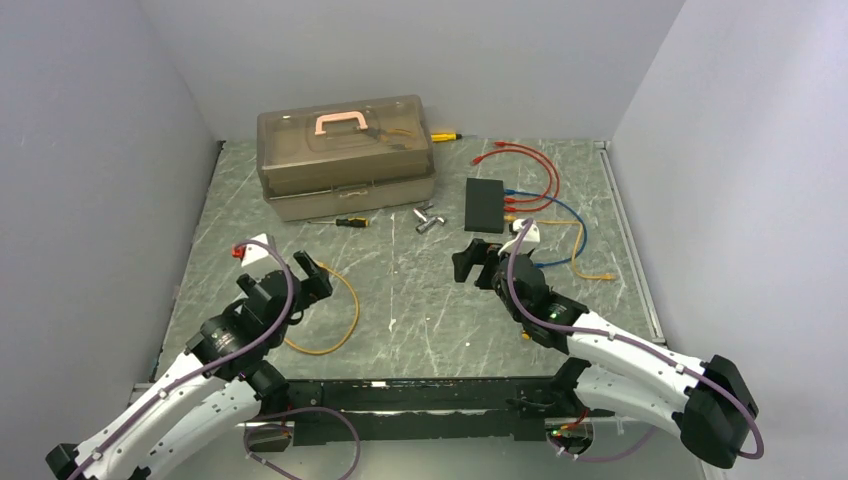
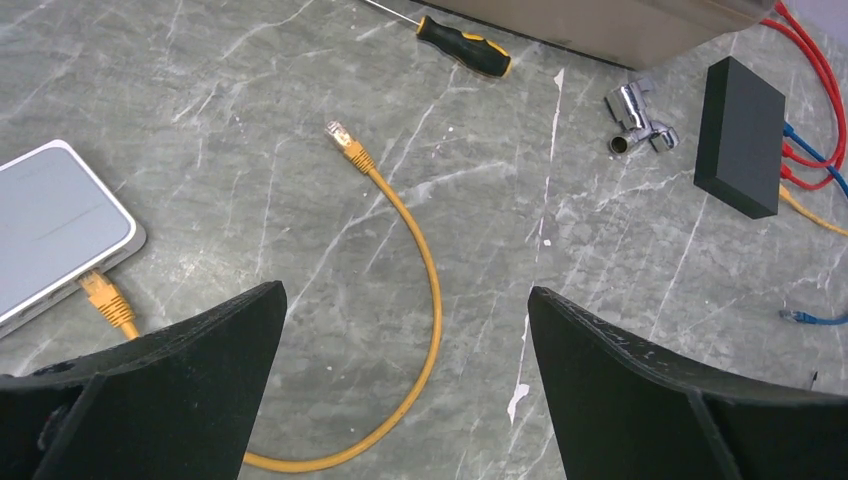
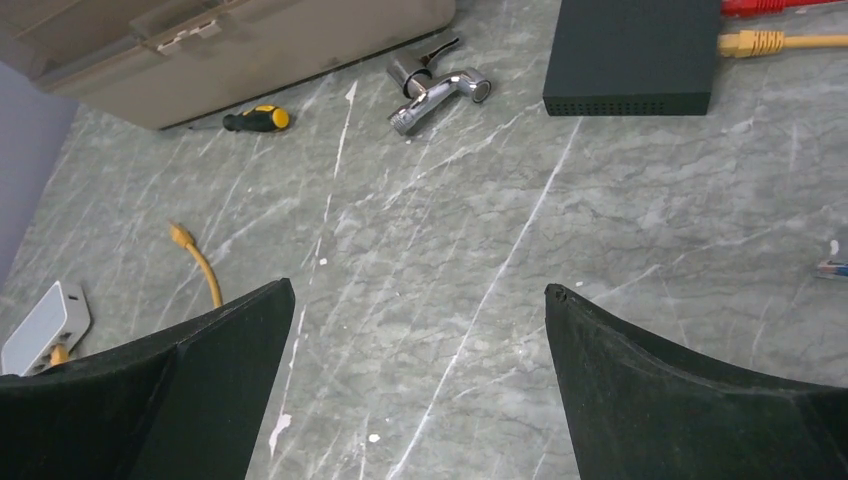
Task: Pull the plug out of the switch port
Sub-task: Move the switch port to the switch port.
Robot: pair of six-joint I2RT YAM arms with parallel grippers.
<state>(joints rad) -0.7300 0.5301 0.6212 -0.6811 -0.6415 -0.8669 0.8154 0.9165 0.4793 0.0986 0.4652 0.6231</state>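
Plainly both pincers stand wide apart and empty: the left pincer (image 1: 312, 278) over the bench's (image 1: 420, 310) near-left part, the right pincer (image 1: 478, 260) just short of the switch (image 1: 485, 203). The switch lies toward the far right edge, a yellow plug (image 3: 748, 42) seated in its side.

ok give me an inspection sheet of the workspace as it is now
surface: grey marbled table, white flecks
job's things: black switch lying flat at far right, cabled along its right edge, nothing pulled yet
clutter: brown toolbox, screwdriver, chrome fitting, silver box
grippers: left gripper and right gripper both open, holding nothing
cables: red cables, blue cable and yellow cable by the switch; yellow loop runs from the silver box, other end loose
surroundings: plain grey walls
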